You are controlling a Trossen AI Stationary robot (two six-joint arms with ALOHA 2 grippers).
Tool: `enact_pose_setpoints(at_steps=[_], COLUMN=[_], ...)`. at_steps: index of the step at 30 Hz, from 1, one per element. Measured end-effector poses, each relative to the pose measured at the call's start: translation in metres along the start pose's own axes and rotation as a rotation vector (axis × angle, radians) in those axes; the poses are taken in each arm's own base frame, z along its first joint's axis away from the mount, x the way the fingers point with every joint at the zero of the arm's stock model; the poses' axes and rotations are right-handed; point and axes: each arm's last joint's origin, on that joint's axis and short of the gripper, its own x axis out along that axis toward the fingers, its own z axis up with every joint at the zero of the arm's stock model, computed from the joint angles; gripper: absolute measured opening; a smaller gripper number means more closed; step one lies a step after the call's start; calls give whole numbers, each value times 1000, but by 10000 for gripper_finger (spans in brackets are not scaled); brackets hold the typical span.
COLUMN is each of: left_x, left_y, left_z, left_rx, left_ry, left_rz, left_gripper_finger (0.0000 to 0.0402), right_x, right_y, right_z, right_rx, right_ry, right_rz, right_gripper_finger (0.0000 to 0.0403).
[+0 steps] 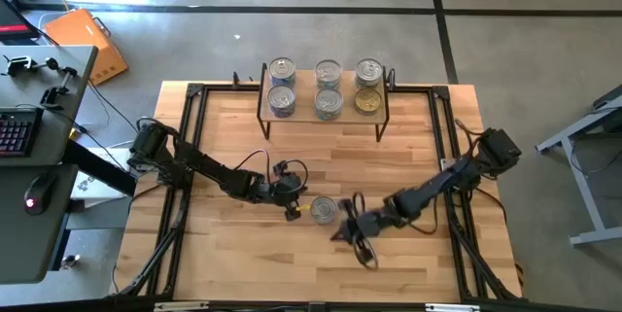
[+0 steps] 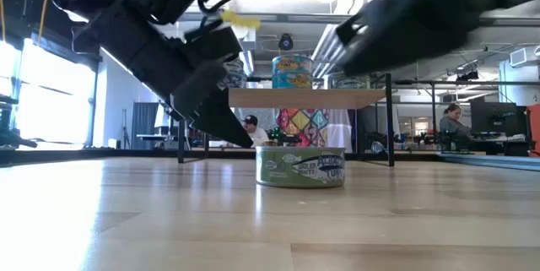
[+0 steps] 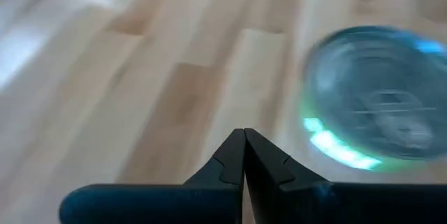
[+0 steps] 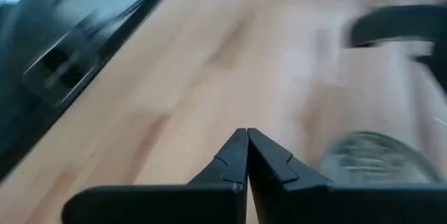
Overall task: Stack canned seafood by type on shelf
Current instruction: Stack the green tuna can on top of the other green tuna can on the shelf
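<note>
Both pairs of jaws are pressed together with nothing between them: the left gripper hangs low over the table just to the left of a lone tin, and the right gripper sits just to that tin's right, a little nearer the table's front edge. In the left wrist view the joined fingertips point past the tin's silver lid, which lies off to one side of them; in the right wrist view the closed fingers likewise have the tin beside them, not touching. From the low view this tin stands flat on the tabletop and carries a greenish side label. Behind it, near the table's far edge, the shelf holds more tins, some stacked, their tops in three pairs: two silver-lidded pairs and, at the right, a silver-lidded one with a gold-lidded one in front.
</note>
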Motion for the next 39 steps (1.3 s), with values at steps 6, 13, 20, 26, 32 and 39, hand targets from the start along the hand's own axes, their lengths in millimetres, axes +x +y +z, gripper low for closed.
enact_pose_setpoints(at_steps=[6,13,20,26,32,39], left_x=[-1,6,26,32,32,24], left_y=[-5,-7,-11,-14,-15,-16], left_z=[0,-7,-21,-23,-22,-20], left_rx=[-1,3,-24,-3,9,-4], left_ry=[31,46,29,-22,-34,0], left_rz=[-134,-145,-135,-149,-164,-166], left_gripper_finger=[0,0,0,0,0,0], right_x=[6,22,28,29,41,39], right_y=[23,-1,-19,-26,-27,-24], right_z=[-12,-18,-24,-33,-46,-44], right_rx=[-169,-158,-299,-284,-206,-79], right_ry=[33,36,83,176,206,180], right_rz=[-55,-93,-106,-109,-148,-187], right_gripper_finger=[2,88,159,113,31,6])
